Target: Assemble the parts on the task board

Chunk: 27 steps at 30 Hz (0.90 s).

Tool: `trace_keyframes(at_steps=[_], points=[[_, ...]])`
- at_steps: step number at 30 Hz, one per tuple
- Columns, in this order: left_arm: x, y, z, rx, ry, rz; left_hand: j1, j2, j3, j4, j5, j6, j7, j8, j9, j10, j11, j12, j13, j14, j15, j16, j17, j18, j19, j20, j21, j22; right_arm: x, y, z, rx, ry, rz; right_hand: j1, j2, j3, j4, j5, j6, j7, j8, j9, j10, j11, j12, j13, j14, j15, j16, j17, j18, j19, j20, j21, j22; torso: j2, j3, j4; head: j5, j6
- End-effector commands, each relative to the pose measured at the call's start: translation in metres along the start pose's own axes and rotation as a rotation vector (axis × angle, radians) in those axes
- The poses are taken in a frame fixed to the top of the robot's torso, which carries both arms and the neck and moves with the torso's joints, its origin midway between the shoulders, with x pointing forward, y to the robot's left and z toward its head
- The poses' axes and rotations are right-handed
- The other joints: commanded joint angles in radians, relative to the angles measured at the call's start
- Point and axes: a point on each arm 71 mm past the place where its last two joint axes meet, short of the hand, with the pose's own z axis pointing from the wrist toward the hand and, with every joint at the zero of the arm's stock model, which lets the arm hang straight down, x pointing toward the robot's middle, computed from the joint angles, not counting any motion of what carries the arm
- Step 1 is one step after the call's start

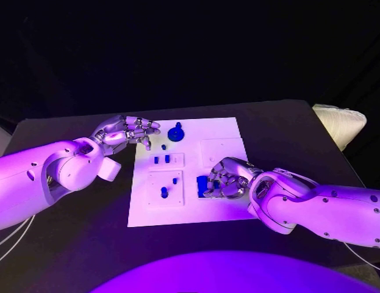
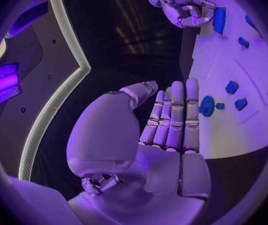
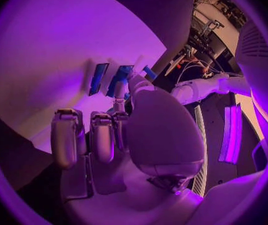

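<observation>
The white rectangular task board (image 1: 225, 131) lies mid-table on the black table (image 1: 277, 122). The right silver hand (image 1: 227, 178) curls over the board's near right part, fingers closed around a blue block part (image 1: 202, 185); if that grip is shallow, the piece could tilt and jam at its seat. The left silver hand (image 1: 126, 130) hovers at the board's far left corner, fingers straight and empty, beside a round blue knob part (image 1: 175, 132) it might knock. Small blue pegs (image 1: 161, 159) stand between.

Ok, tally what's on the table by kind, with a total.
White task board: 1
Robot hands: 2 (left robot hand, right robot hand)
Blue parts: 7 visible; the right robot hand may hide more
Total: 10
</observation>
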Motion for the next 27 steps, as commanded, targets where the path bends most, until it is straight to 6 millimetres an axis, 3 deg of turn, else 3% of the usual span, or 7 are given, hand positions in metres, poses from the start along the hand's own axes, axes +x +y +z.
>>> trace_keyframes(at_steps=[1,12,14,16,20,27], points=[[0.002,-0.001,0.001,0.008,0.018,-0.008,0.009,0.003,0.005,0.001,0.003,-0.008,0.0,0.005,-0.001,0.0,0.007,-0.004,-0.001,0.001,0.0,-0.005,-0.001,0.015,0.004,0.0,0.002,0.001,0.003,-0.004,0.0,0.019,0.03,-0.032,0.012,0.001,0.006,-0.002,0.0,0.001,-0.009,0.007,0.001,0.086,-0.008,0.003,0.239,0.096,-0.008,-0.002,0.219,-0.009,0.084,-0.009,-0.001,0.235,-0.001,-0.0003,-0.0015,0.0,0.0],[0.002,-0.001,0.001,0.007,0.018,-0.008,0.009,0.003,0.005,0.001,0.003,-0.008,0.0,0.005,-0.001,0.0,0.007,-0.004,-0.001,0.001,0.0,-0.005,-0.001,0.015,0.004,0.0,0.002,0.001,0.001,0.0,-0.004,-0.039,0.005,0.068,0.001,-0.014,-0.001,0.007,0.008,-0.009,-0.002,0.003,-0.001,0.077,-0.003,-0.023,0.228,0.093,-0.005,-0.009,0.206,-0.005,0.079,-0.008,-0.023,0.23,-0.001,-0.0016,-0.0015,0.001,0.0],[0.002,-0.001,0.001,0.007,0.018,-0.008,0.009,0.003,0.005,0.001,0.003,-0.008,0.0,0.005,-0.001,0.0,0.007,-0.004,-0.001,0.001,0.0,-0.005,-0.001,0.015,0.004,0.0,0.002,0.001,-0.001,0.001,-0.004,-0.063,-0.02,0.111,-0.003,-0.015,-0.002,0.01,0.01,-0.025,0.005,-0.005,-0.005,0.071,0.002,-0.038,0.221,0.092,-0.001,-0.013,0.199,-0.002,0.076,-0.006,-0.041,0.225,-0.002,-0.0021,-0.002,0.002,0.0],[0.002,-0.001,0.0,0.007,0.017,-0.008,0.009,0.003,0.005,0.001,0.003,-0.008,0.0,0.005,-0.001,0.0,0.007,-0.004,-0.001,0.001,0.0,-0.005,-0.001,0.015,0.004,0.0,0.002,0.001,-0.005,0.002,-0.005,-0.104,-0.062,0.177,-0.008,-0.017,-0.006,0.009,0.011,-0.068,0.027,-0.027,-0.015,0.041,0.021,-0.109,0.192,0.085,0.014,-0.027,0.173,0.012,0.057,0.004,-0.125,0.205,-0.002,-0.0027,-0.0024,0.002,0.0],[0.001,-0.001,0.0,0.009,0.011,-0.007,0.009,0.002,0.007,0.0,0.003,-0.009,0.0,0.006,-0.002,0.0,0.008,-0.004,-0.001,0.001,0.001,-0.005,-0.002,0.015,0.003,0.0,0.005,0.003,-0.015,0.002,-0.006,-0.171,-0.155,0.297,-0.011,-0.019,-0.013,0.008,0.015,-0.124,0.057,-0.065,-0.03,0.02,0.047,-0.147,0.175,0.085,0.035,-0.029,0.172,0.016,0.05,0.021,-0.157,0.197,-0.005,-0.0044,-0.0052,0.005,0.0],[-0.004,0.001,0.001,0.02,-0.017,-0.015,0.004,0.002,0.006,0.002,0.002,-0.009,0.001,0.007,-0.002,0.001,0.008,-0.003,-0.002,0.0,0.002,-0.006,-0.002,0.014,0.002,0.0,0.005,0.004,-0.041,-0.011,0.003,-0.202,-0.257,0.397,-0.022,-0.018,-0.023,0.01,0.03,-0.134,0.064,-0.072,-0.033,0.016,0.054,-0.153,0.171,0.085,0.042,-0.027,0.175,0.017,0.049,0.028,-0.164,0.195,-0.023,-0.0133,-0.0154,0.018,0.0]])
